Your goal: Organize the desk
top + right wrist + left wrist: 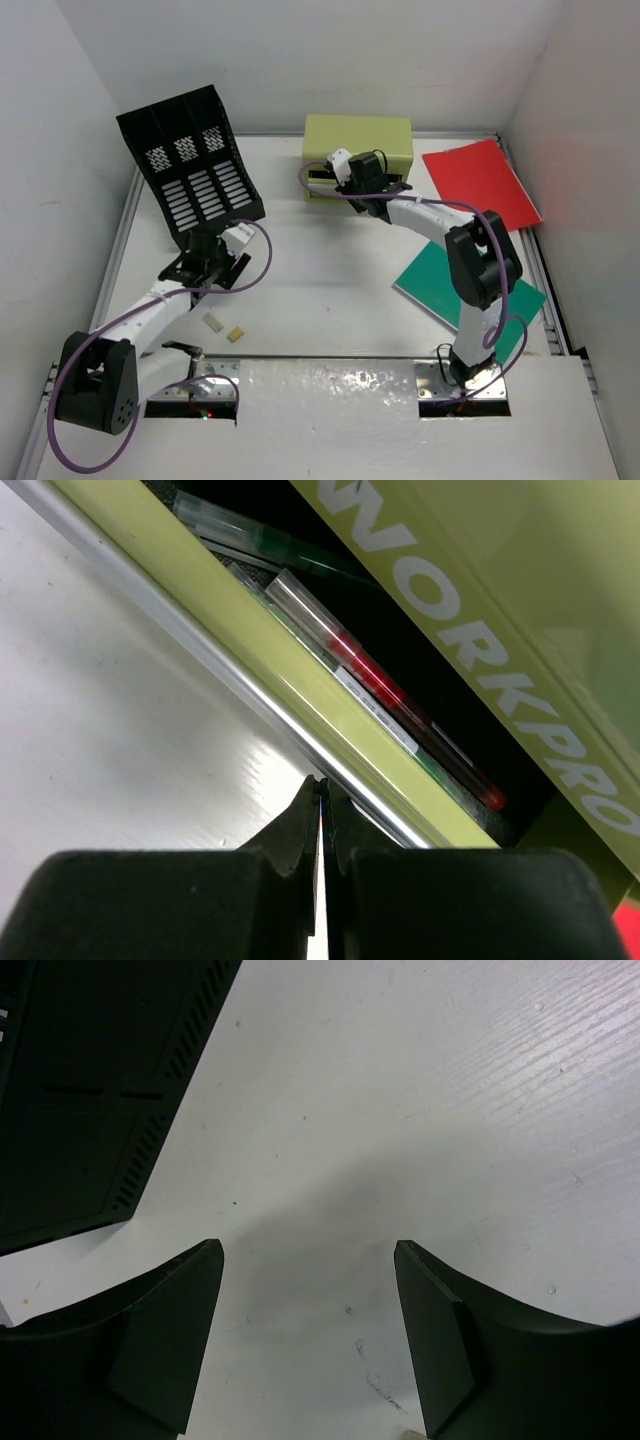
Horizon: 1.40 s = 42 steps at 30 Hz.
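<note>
The desk [320, 270] is a white tabletop inside white walls. My left gripper [205, 250] hovers low over bare desk just in front of the black file rack [190, 170]. In the left wrist view my left gripper [308, 1250] is open and empty, with the rack [90, 1090] at the upper left. My right gripper [340, 185] is at the front of the olive-green drawer chest [360, 150]. In the right wrist view my right gripper [322, 785] is shut with nothing between its jaws. Its tips touch the silver rail [250, 700] on the open drawer's front. A red pen [380, 685] and a green pen [270, 545] lie in the drawer.
A red folder [480, 185] lies at the back right and a green folder [470, 290] lies right of centre, under my right arm. Two small beige pieces [213, 322] [236, 335] lie near my left arm. Metal rails edge the desk.
</note>
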Tool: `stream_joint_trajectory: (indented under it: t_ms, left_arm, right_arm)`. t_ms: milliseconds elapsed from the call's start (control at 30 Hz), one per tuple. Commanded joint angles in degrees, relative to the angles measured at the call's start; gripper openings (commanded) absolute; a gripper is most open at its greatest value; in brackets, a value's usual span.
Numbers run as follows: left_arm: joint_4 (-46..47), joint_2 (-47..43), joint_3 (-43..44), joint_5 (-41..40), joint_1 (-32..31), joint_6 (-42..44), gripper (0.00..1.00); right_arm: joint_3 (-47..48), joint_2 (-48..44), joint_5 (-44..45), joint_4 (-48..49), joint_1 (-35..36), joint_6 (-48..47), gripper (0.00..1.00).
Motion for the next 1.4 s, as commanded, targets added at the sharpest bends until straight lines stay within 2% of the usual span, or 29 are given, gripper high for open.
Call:
stream_joint_trajectory:
  t_ms: [0, 733, 1367]
  left_arm:
    - [1.8, 0.2, 0.4, 0.1, 0.6, 0.0, 0.67]
    - [1.7, 0.4, 0.5, 0.1, 0.6, 0.0, 0.67]
    - [1.7, 1.0, 0.5, -0.2, 0.6, 0.1, 0.67]
  right_arm:
    - [2.8, 0.6, 0.9, 3.0, 0.0, -0.8, 0.0]
    - [5.6, 1.6, -0.7, 0.7, -1.3, -2.3, 0.0]
    - [7.0, 3.2, 2.6, 0.8, -1.3, -4.5, 0.0]
